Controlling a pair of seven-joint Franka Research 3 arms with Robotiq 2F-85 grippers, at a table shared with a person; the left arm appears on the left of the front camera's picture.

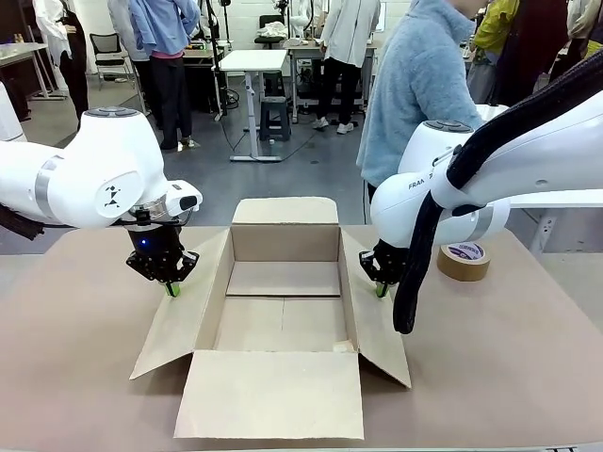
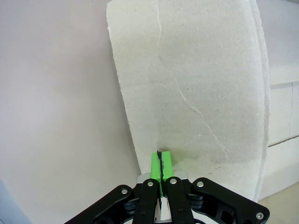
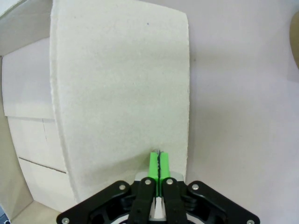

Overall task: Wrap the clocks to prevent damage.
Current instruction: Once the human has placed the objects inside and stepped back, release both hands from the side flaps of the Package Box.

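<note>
Box (image 1: 283, 242), one, open; left tool (image 1: 172, 289), right tool (image 1: 381, 289), both closed, on two flaps (image 1: 179, 325).

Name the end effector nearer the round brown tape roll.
Right. The right end effector is at the right flap of the cardboard box, beside the tape roll; the left end effector is across the box.

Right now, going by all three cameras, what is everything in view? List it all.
Cardboard box: one, brown, table centre, four flaps folded open.
Tape roll: one, brown, on the table right of the box.
Table: one, beige top, under the box and the roll.
People: several, one in a light blue top, standing at the far side.
Left gripper: one, black with green pads, shut, tips at the box's left flap.
Right gripper: one, same colours, shut, tips at the right flap.
</note>
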